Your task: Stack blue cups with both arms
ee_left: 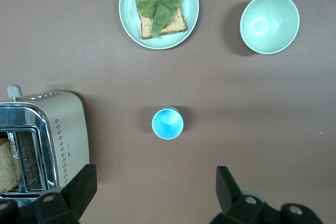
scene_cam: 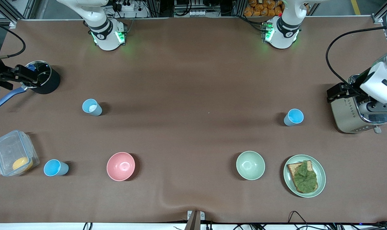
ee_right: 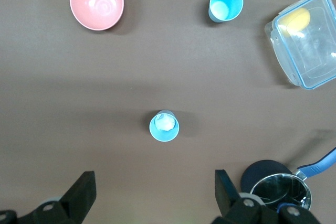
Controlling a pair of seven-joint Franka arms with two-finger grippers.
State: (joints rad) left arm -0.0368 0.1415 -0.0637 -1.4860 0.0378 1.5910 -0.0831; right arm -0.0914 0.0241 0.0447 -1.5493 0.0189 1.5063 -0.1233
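Three blue cups stand upright on the brown table. One cup (scene_cam: pixel 293 117) is toward the left arm's end, beside the toaster; it also shows in the left wrist view (ee_left: pixel 167 123). A second cup (scene_cam: pixel 92 107) toward the right arm's end has a whitish patch inside and shows in the right wrist view (ee_right: pixel 164 126). A third cup (scene_cam: pixel 55 167) stands nearer the front camera, beside the clear box, and shows in the right wrist view too (ee_right: pixel 226 3). My left gripper (ee_left: pixel 155 190) is open and empty, high over the toaster's edge (scene_cam: pixel 337 91). My right gripper (ee_right: pixel 155 190) is open and empty, high over the black pot (scene_cam: pixel 22 76).
A pink bowl (scene_cam: pixel 120 166) and a pale green bowl (scene_cam: pixel 250 165) sit near the front. A green plate (scene_cam: pixel 319 166) holds toast with lettuce. A steel toaster (scene_cam: pixel 350 115), a black pot (scene_cam: pixel 48 81) and a clear lidded box (scene_cam: pixel 8 150) stand at the table's ends.
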